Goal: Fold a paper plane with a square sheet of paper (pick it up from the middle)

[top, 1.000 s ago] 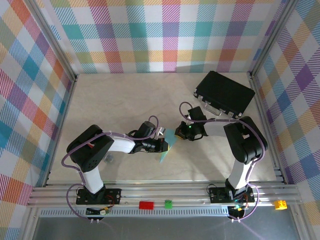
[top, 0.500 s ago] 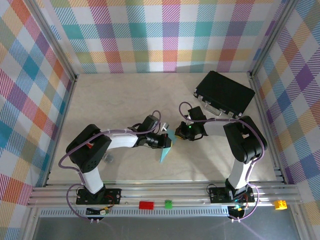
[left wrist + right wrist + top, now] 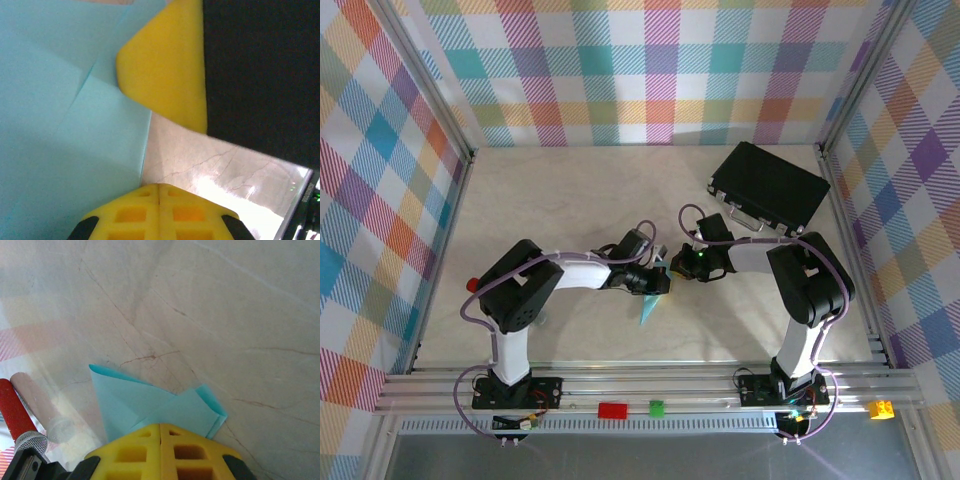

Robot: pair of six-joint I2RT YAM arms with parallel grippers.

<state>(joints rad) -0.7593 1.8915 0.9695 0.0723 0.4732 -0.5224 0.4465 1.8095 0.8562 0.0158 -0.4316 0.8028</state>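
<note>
Pale marbled worktop [image 3: 550,200]: carries the case and the paper. Black rectangular case [image 3: 770,187], far right corner: lid shut, contents unseen. Light-blue folded sheet of paper [image 3: 649,308]: at centre between the arms, well apart from the case. Both the left gripper [image 3: 661,286] and the right gripper [image 3: 680,266]: clenched, tips at the paper; grasp undeterminable.

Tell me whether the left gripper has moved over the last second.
Yes. The left gripper has shifted right and slightly toward the back of the table, nearer the black case.
</note>
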